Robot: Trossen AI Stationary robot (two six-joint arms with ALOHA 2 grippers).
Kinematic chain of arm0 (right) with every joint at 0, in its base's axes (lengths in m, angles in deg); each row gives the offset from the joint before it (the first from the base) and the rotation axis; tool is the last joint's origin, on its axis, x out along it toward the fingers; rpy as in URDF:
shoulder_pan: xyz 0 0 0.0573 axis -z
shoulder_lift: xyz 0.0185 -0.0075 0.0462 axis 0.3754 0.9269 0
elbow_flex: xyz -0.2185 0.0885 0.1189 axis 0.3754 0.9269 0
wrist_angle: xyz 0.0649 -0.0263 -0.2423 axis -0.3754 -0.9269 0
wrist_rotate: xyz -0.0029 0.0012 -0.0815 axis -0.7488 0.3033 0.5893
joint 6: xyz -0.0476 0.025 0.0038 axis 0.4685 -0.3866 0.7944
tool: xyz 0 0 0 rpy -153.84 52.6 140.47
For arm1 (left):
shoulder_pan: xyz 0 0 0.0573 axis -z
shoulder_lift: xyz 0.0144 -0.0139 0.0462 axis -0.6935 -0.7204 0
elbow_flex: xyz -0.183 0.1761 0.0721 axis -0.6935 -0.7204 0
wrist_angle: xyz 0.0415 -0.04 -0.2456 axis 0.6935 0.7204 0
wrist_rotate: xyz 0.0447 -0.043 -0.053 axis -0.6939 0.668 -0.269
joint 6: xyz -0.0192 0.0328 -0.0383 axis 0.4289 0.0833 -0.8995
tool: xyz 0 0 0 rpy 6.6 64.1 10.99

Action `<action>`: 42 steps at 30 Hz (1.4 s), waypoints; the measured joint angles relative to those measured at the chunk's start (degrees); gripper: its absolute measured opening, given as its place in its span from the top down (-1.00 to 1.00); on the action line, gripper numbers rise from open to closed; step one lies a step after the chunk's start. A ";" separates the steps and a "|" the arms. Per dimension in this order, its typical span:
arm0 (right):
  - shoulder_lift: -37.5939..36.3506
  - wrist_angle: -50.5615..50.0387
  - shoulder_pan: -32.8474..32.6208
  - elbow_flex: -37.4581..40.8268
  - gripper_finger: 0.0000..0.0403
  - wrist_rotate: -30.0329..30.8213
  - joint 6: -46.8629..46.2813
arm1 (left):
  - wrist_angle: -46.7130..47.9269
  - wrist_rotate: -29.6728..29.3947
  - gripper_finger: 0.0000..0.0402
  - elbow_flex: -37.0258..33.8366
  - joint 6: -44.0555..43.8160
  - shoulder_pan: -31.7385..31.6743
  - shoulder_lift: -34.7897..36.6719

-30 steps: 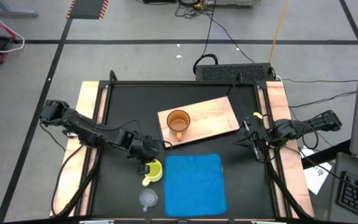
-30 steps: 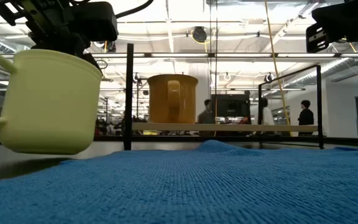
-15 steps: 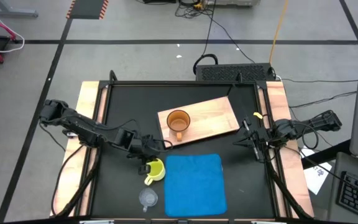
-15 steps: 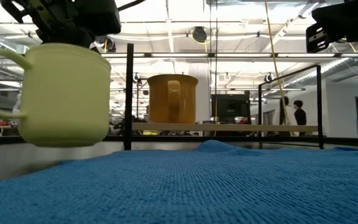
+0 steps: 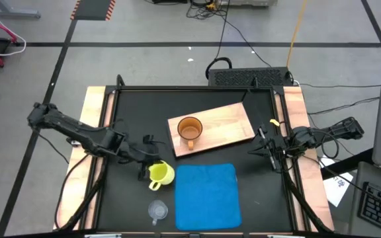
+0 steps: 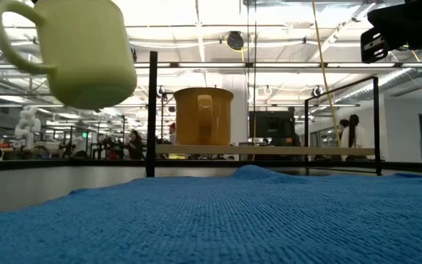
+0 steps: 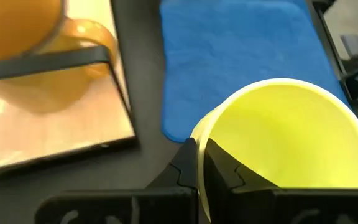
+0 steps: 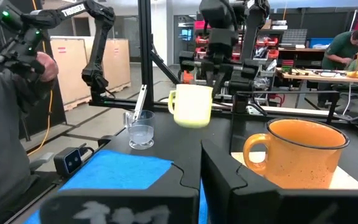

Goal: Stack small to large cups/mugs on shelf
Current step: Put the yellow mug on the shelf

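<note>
My left gripper (image 5: pixel 149 165) is shut on the yellow handled mug (image 5: pixel 161 173) and holds it above the black table, left of the blue mat (image 5: pixel 207 195). The mug also shows high up in the low view (image 6: pixel 79 48) and in the right wrist view (image 8: pixel 191 104). The amber-brown mug (image 5: pixel 190 129) stands upright on its base on the light-wood board (image 5: pixel 230 122). The small clear cup (image 5: pixel 157 210) stands on the table near the front edge. My right gripper (image 5: pixel 264 149) waits shut at the table's right side. My left gripper pinches the yellow mug's wall at the rim (image 7: pixel 199 146), one finger inside (image 7: pixel 225 171) the mug and one outside. The fingers come slanting down from the table's left. The mug hangs lifted clear of the table, mouth up and slightly tilted, its handle (image 6: pixel 9 33) free.
The blue mat lies in front of the board, its far edge rumpled. A black frame rail (image 6: pixel 151 110) and posts stand along the table's far side. Wooden side strips (image 5: pixel 94 132) flank the black table. People show in the room beyond the table.
My left gripper has risen with the yellow mug and gone a little toward the table's far edge. The mug was low over the table and now hangs well above it. The amber mug, the clear cup and my right gripper have kept still.
</note>
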 joint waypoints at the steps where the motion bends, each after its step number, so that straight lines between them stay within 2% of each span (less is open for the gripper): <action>1: 0.00 0.00 0.00 0.00 1.00 -0.01 0.00 | -0.27 -0.90 0.98 -0.66 -0.03 0.27 0.95; 6: -0.02 0.01 -0.01 0.00 1.00 -0.01 0.00 | -1.26 -3.20 0.98 -5.80 -1.27 1.16 6.23; 14: 0.00 -0.07 0.00 0.00 1.00 0.00 0.00 | -9.86 -5.14 0.98 -15.89 -3.20 1.75 15.12; 22: 0.04 -1.03 0.01 -0.02 1.00 0.01 -0.04 | -18.56 -5.64 0.98 -23.20 -3.22 1.79 18.17; 27: 0.04 -1.23 -0.01 -0.02 1.00 0.01 -0.04 | -21.78 -5.60 0.98 -24.03 -3.75 1.92 18.16; 35: 0.04 -1.75 -0.01 -0.02 1.00 0.00 -0.04 | -30.71 -5.76 0.98 -24.01 1.45 3.72 18.16; 39: 0.04 -1.75 0.01 -0.02 1.00 0.01 -0.04 | -35.36 -6.20 0.98 -23.70 2.33 2.74 18.14; 42: 0.04 -1.75 0.00 -0.02 1.00 0.01 0.19 | -34.89 -6.35 0.98 -21.89 1.72 1.30 17.43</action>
